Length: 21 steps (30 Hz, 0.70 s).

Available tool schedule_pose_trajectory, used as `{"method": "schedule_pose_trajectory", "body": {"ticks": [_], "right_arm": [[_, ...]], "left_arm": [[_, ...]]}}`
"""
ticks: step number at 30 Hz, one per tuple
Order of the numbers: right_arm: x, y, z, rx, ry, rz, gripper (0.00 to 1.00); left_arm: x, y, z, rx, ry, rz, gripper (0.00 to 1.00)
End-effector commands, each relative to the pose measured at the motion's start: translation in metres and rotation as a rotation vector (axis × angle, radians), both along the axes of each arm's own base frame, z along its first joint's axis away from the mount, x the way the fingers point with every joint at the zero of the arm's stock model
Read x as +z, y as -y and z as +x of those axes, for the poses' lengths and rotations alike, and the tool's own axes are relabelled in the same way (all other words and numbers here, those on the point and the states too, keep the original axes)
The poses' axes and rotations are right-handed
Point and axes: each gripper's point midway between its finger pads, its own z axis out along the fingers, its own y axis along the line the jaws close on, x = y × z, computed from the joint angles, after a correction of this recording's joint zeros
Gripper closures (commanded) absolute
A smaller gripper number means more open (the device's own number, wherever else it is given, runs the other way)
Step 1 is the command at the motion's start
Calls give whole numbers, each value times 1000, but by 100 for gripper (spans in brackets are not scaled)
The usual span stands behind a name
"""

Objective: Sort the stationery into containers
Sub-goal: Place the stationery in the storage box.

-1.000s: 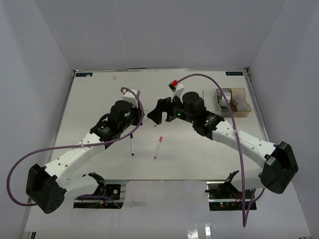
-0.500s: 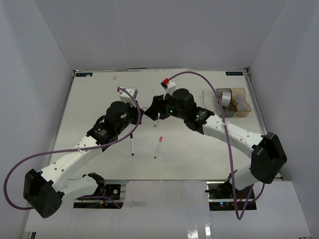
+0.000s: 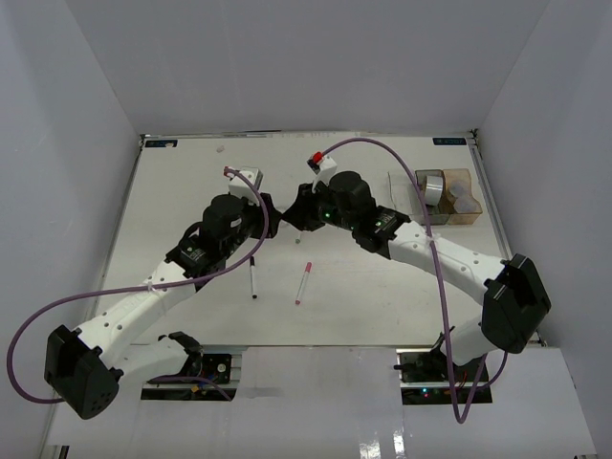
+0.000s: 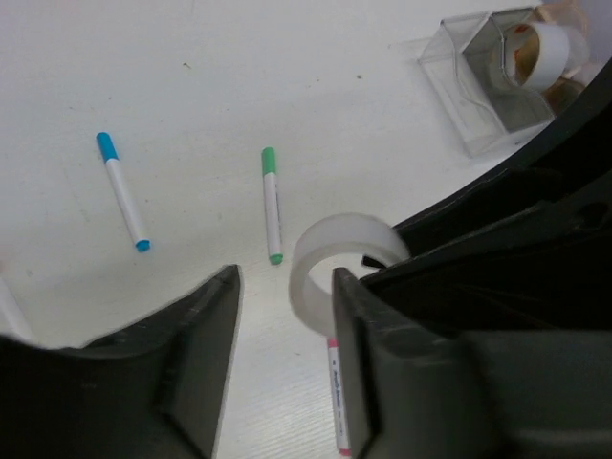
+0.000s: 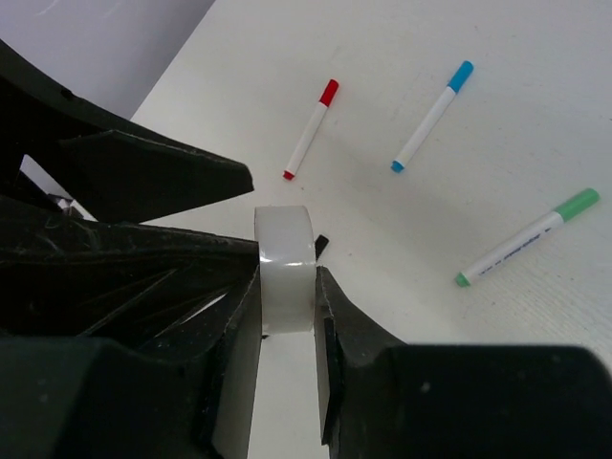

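Top view: tape roll (image 5: 284,239) not discernible, both wrists crowd over the counter's middle. Bins (image 3: 400,186) near the far right corner: contents too small to sort out (purple cable (image 3: 422,201) crosses them). Left wrist view: bins clipped by the top and right edges. Pen with pinkish tip (image 4: 337,402), upper end behind the roll. White shaft (image 4: 10,311) cut by the left edge, cap unseen. Right wrist view: roll's lower half sunk between the right gripper (image 5: 287,277) fingers (image 5: 234,325).
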Motion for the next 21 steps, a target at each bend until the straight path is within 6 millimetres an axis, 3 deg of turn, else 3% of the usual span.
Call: {"method": "schedule_pose_trajectory", "body": {"ticks": [1, 3, 5, 7, 12, 14, 15, 17, 21], "right_arm": [[16, 22, 14, -106, 83, -37, 92], [12, 47, 32, -230, 108, -95, 92], [-1, 74, 37, -299, 93, -178, 92], [-12, 116, 54, -434, 86, -254, 92], [-50, 235, 78, -725, -17, -407, 92], [-53, 267, 82, -799, -21, -430, 92], [-56, 294, 86, -868, -40, -446, 92], [-63, 327, 91, -951, -75, -466, 92], [-74, 365, 100, -1053, -141, -470, 92]], "left_arm": [[6, 3, -2, -8, 11, -31, 38], [4, -1, 1, 23, 5, -22, 20], [2, -5, 2, 44, -4, -10, 12], [2, -9, 4, 68, -7, -6, 6], [1, -15, 6, 106, -14, 9, 2], [0, -17, 7, 119, -17, 18, 2], [-1, -18, 7, 126, -20, 21, 2], [-3, -22, 9, 144, -25, 35, 2], [-7, -24, 10, 157, -36, 51, 2]]}}
